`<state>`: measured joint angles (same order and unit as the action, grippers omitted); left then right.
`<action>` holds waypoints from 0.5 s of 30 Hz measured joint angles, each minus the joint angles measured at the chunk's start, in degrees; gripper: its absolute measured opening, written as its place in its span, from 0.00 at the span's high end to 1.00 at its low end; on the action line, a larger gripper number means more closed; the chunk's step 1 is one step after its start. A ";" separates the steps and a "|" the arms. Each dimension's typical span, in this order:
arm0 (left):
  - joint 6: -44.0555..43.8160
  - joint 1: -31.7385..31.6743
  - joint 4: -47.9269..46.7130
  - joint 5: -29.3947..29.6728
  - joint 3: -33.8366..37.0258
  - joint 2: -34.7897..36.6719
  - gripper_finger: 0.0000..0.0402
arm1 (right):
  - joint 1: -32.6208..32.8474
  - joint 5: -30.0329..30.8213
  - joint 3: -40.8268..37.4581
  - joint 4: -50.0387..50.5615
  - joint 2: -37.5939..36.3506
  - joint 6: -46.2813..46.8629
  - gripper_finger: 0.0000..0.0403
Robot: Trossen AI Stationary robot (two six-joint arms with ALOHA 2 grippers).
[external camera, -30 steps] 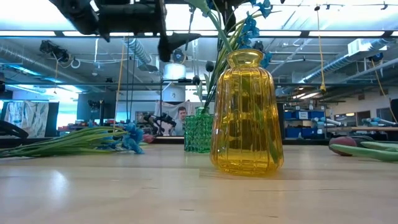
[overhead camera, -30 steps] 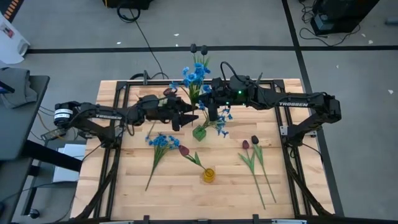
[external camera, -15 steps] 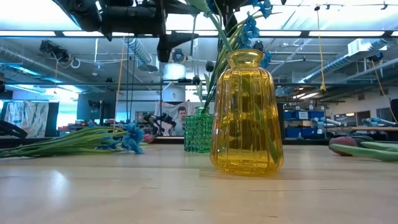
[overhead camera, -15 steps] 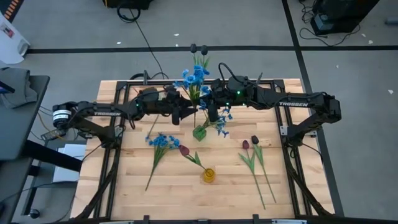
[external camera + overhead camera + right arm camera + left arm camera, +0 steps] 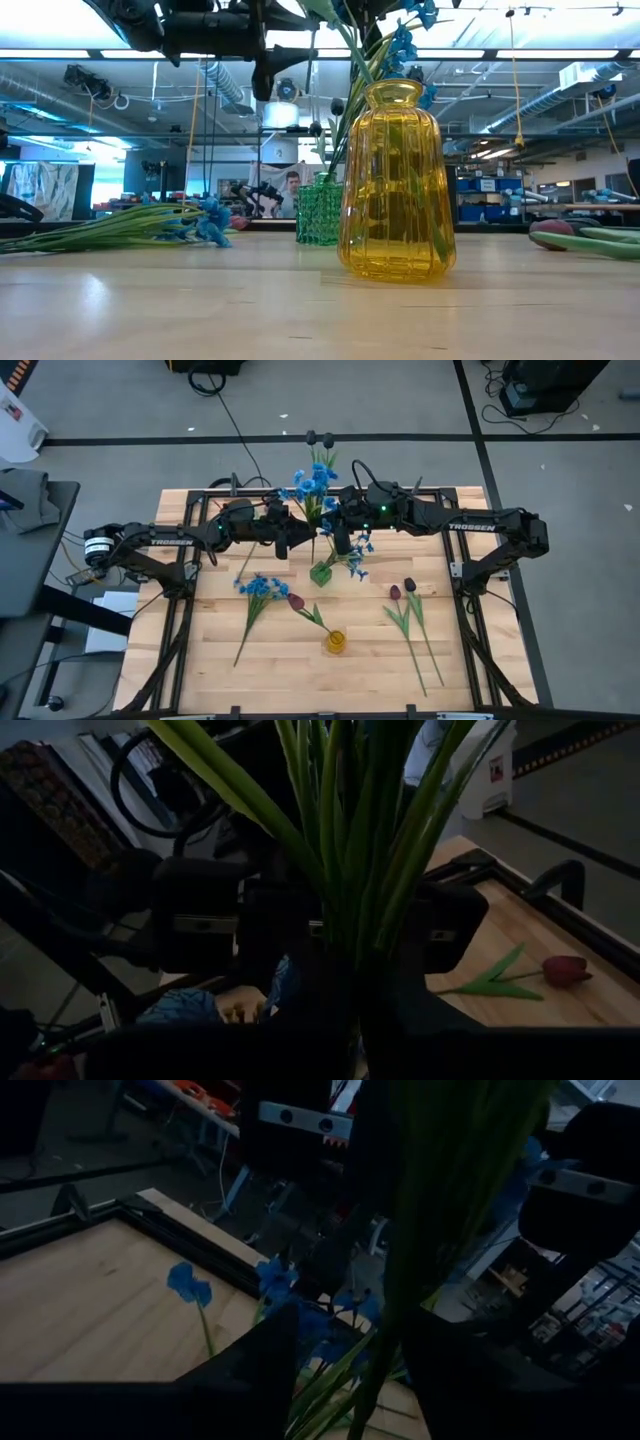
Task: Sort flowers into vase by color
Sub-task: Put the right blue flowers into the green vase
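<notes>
Our right claw is closed on a bunch of green stems above the green vase, still feeding blue flowers in. Our left claw hovers alongside, fingers parted, empty. Next, our left claw closes on the stems.

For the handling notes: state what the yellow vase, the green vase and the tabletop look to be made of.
Yellow vase: likely glass, glossy, ribbed; stems show through it. Green vase: seemingly textured translucent glass or plastic. Tabletop: pale wood planks, satin sheen, visible seams.
</notes>
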<state>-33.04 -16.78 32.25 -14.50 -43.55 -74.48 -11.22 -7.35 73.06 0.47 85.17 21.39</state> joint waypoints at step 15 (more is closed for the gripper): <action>-0.17 0.01 1.62 -1.39 0.04 0.00 0.77 | -0.02 -0.05 0.02 0.52 0.00 -0.07 0.96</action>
<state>-33.21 -16.76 33.87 -15.89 -43.51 -74.48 -11.25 -7.40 73.08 0.99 85.17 21.32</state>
